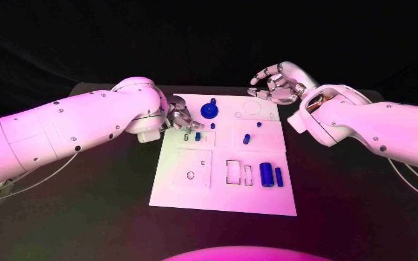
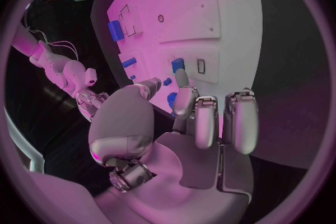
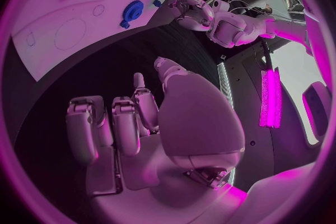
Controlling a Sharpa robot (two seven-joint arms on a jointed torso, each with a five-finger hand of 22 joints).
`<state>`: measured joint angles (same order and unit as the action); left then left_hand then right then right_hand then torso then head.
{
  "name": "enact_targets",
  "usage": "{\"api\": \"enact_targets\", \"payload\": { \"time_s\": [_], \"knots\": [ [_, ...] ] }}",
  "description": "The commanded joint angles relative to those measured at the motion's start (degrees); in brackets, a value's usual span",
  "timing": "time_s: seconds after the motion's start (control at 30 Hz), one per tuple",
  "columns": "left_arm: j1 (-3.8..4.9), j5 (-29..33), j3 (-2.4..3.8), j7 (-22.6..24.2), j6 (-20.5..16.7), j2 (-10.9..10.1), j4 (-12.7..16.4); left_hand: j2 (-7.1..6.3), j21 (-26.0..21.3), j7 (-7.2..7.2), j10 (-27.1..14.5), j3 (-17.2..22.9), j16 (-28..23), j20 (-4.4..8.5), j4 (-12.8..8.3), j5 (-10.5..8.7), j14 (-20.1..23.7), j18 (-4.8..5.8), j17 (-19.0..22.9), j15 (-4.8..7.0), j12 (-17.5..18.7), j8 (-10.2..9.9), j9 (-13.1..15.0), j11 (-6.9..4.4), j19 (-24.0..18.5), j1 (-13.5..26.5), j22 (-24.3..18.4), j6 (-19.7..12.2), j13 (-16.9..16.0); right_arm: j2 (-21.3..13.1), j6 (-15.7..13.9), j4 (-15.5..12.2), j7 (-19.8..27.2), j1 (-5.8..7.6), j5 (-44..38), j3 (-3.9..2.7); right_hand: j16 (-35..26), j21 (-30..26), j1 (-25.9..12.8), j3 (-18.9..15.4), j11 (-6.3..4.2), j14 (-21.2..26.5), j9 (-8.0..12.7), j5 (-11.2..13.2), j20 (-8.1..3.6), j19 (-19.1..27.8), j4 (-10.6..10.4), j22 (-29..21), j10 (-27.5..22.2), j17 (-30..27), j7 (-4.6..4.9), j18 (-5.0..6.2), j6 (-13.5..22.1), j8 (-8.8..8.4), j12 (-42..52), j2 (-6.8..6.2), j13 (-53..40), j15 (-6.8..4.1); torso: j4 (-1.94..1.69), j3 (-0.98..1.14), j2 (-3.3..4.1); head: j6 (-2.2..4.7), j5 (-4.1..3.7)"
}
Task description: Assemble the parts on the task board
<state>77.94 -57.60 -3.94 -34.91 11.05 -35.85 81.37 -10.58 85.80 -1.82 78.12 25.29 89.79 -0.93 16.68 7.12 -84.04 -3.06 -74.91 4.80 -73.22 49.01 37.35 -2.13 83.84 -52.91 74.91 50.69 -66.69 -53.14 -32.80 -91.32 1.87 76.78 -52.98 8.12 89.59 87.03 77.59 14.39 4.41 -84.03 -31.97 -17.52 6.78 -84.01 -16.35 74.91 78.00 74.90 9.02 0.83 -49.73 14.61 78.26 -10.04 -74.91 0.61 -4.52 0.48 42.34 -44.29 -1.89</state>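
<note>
White board (image 1: 187, 190) flat on a black desk (image 1: 348, 200). Left hand (image 1: 181, 118) at the board's left edge, fingers curled beside a small blue peg (image 1: 197, 135) standing in a slot; cannot tell whether pinching it. Right hand (image 1: 274, 84) raised beyond the board's far right corner, fingers curled, holding nothing. On the board: round blue knob (image 1: 209, 110) near the far edge, short blue peg (image 1: 246, 138) mid-board, two blue blocks (image 1: 266, 174) side by side toward the near right.
</note>
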Motion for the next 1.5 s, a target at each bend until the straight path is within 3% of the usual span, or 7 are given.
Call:
{"api": "enact_targets", "payload": {
  "time_s": [0.03, 0.23, 0.33, 0.6, 1.0, 1.3, 1.5],
  "knots": [
    [0.56, 0.06, 0.25, 0.00, 0.01, -0.20, -0.04, -0.27, 0.04, 0.04, -0.58, -0.76, 0.21, 0.17, -0.04, 0.51, -5.96, 0.93, -15.09, 0.32, 0.54, -0.28, -0.18, 0.11, 0.85, -0.62, 6.03, -0.30, 0.43, 0.10, 0.34, 0.21, 0.54, -0.09, -0.56, 0.00, -0.34, -0.32, -0.50, 0.32, -0.14, -5.44, 0.06, 0.26, -0.43, -3.72, -0.12, 12.67, -0.45, 13.20, -0.10, 0.12, -0.17, 0.29, -0.39, 0.14, -2.17, -0.38, 0.05, -0.01, -0.04, 0.32, 0.06],
    [1.15, 0.40, 1.39, 0.29, -0.35, -0.53, -0.85, 0.09, -0.41, -0.73, -1.76, -1.50, 0.21, -0.08, -0.05, 0.49, -5.96, 0.75, -15.09, -0.15, 1.75, -1.94, -1.11, 0.73, 0.36, -3.75, 5.23, -2.11, 1.97, 0.18, 0.34, 0.48, 0.60, -0.21, -0.50, 0.00, -0.34, -0.32, -0.50, 0.32, -0.14, -5.44, 0.06, 0.26, -0.43, -3.72, -0.12, 12.67, -0.45, 13.20, -0.10, 0.12, -0.17, 0.29, -0.39, 0.14, -2.17, -0.38, 0.16, -0.12, 0.16, 0.87, 0.15],
    [1.72, 0.67, 1.82, 0.96, -0.47, -0.62, -1.97, 0.32, -1.13, -1.44, -3.86, -1.15, 0.21, -0.49, -0.02, 0.46, -5.96, 0.45, -15.09, -0.72, 4.08, -3.26, -1.90, 1.34, -0.46, -6.79, 3.89, -3.07, 4.86, 0.23, 0.37, 0.65, 0.63, -0.30, -0.48, 0.00, -0.32, -0.29, -0.57, 0.32, -0.14, -5.45, 0.07, 0.26, -0.43, -3.74, -0.14, 12.69, -0.38, 13.25, -0.10, 0.11, -0.16, 0.29, -0.33, 0.13, -2.24, -0.38, 0.15, -0.06, 0.16, 1.03, 0.23],
    [3.45, 0.47, 2.25, 4.59, -1.59, -0.32, -7.05, 0.12, -2.15, -3.79, -6.68, -1.08, 0.21, -1.98, 0.03, 0.30, -5.96, 0.06, -15.09, -2.37, 6.91, -8.22, -4.68, 3.34, -1.51, -9.55, 2.16, -6.72, 8.71, 0.46, 0.44, 1.04, 0.76, -0.61, -0.47, 0.01, -0.32, -0.29, -0.57, 0.32, -0.14, -5.45, 0.07, 0.26, -0.43, -3.74, -0.14, 12.69, -0.38, 13.25, -0.10, 0.11, -0.16, 0.29, -0.33, 0.13, -2.24, -0.38, 0.09, -0.01, 0.29, 1.87, 0.44],
    [3.92, -1.70, 2.26, 5.18, -0.08, 1.53, -12.68, 0.00, -1.83, -3.95, -6.31, -1.93, 0.21, -2.29, 0.11, -0.19, -5.96, 0.20, -15.09, -2.61, 6.47, -8.71, -5.20, 3.54, -1.08, -9.08, 2.83, -6.36, 8.44, 0.70, 0.45, 1.20, 0.82, -0.82, -0.47, 0.01, -0.31, -0.25, -0.60, 0.38, -0.15, -5.46, 0.08, 0.23, -0.44, -3.77, -0.13, 12.73, -0.37, 13.29, -0.11, 0.10, -0.16, 0.31, -0.32, 0.18, -2.25, -0.38, -0.03, -0.06, 0.23, 1.97, 0.76],
    [3.45, -2.05, 1.36, 5.29, 2.55, 4.31, -16.86, -0.42, -1.85, -4.12, -6.41, -4.46, 0.21, -2.55, 0.14, -0.46, -5.96, 0.19, -15.09, -2.81, 6.38, -9.58, -5.98, 3.74, -1.08, -7.81, 2.83, -6.24, 8.69, 0.91, 0.28, 1.22, 1.07, -0.84, -0.47, 0.01, -0.31, -0.25, -0.60, 0.38, -0.15, -5.46, 0.08, 0.23, -0.44, -3.77, -0.13, 12.73, -0.37, 13.29, -0.11, 0.10, -0.16, 0.31, -0.32, 0.18, -2.25, -0.38, 0.10, -0.12, 0.26, 1.99, 0.75],
    [3.01, -2.10, 0.97, 5.47, 3.36, 5.38, -18.53, -0.42, -1.83, -4.12, -6.35, -4.55, 0.21, -2.55, 0.14, -0.46, -5.96, 0.19, -15.09, -2.81, 6.29, -9.60, -6.00, 3.74, -1.06, -7.77, 2.87, -6.23, 8.58, 0.99, 0.14, 1.15, 1.24, -0.85, -0.47, 0.01, -0.34, -0.35, -0.62, 0.45, -0.16, -5.44, 0.09, 0.19, -0.44, -3.71, -0.10, 12.66, -0.33, 13.22, -0.12, 0.12, -0.15, 0.33, -0.29, 0.23, -2.28, -0.39, 0.11, -0.03, 0.23, 1.81, 0.61]
  ]
}}
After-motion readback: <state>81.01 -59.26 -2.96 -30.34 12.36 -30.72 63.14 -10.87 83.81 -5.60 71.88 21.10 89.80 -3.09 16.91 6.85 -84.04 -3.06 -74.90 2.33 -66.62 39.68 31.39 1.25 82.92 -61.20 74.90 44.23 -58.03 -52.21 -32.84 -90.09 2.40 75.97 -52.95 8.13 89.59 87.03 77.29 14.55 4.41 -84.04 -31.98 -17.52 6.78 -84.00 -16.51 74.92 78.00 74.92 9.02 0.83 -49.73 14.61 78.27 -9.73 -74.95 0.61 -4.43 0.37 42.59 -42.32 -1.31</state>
